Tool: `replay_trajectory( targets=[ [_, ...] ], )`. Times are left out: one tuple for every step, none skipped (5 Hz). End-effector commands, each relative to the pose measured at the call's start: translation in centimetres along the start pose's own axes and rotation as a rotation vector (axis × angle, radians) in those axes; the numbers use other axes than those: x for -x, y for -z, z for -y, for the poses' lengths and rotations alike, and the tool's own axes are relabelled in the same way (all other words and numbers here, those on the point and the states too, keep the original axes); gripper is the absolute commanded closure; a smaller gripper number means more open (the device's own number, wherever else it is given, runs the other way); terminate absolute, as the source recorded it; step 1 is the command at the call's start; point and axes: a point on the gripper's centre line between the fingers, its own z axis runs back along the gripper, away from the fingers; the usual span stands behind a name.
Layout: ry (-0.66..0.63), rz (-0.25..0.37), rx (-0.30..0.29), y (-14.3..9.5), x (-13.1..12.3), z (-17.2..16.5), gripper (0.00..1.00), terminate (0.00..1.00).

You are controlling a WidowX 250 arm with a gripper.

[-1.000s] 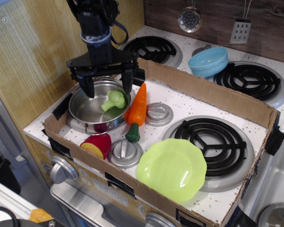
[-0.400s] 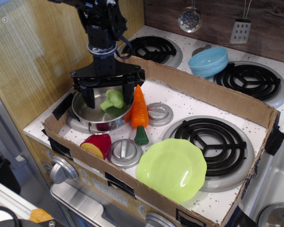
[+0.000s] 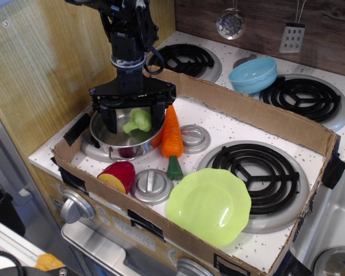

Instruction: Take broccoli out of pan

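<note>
On the toy stove top (image 3: 218, 123), inside the cardboard surround (image 3: 259, 118) that fences off the play area, we've got our whole setup, so let's go big to small. Biggest loose thing is the lime-green plate (image 3: 210, 206), sitting at about 5 o'clock in the box and half over the front-right burner (image 3: 259, 172). Our guess is it's parked there as the drop spot, since it's bare.

Next down is the pan (image 3: 118, 138) at 9 o'clock, the shiny steel one with straight sides, over the front-left burner. Our gripper (image 3: 132, 119) hangs right over it, pointing straight down, jaws spread wide with one finger on each side of the broccoli (image 3: 138, 121). It isn't clamped on anything as far as we can tell; there's visible gap either side. We'd say it's lined up that way so a plain squeeze catches the head.

The carrot (image 3: 172, 138) lies just beside the pan's right rim at 3 o'clock from it, leafy end toward the front. It's close enough that the right finger could nudge it, so that's our worry.

The broccoli itself is inside the pan, lying tilted with the bumpy light-green head up toward the right and the short pale stalk pointing down-left. Looks like smooth plastic, so probably slippery if pinched on the rounded top.

Smallest bits: a red and yellow toy (image 3: 119, 175) and a silver knob (image 3: 151, 185) at 7 o'clock.
</note>
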Motion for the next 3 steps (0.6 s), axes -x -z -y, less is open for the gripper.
replay_trajectory(
  targets=[
    [-0.009,0.022,0.016,0.01,-0.29,0.01,0.0,0.0],
    [-0.016,0.024,0.012,0.05,-0.48,-0.08,1.0,0.0],
    [-0.012,0.036,-0.018,-0.25,-0.46,-0.15,1.0,0.0]
  ],
)
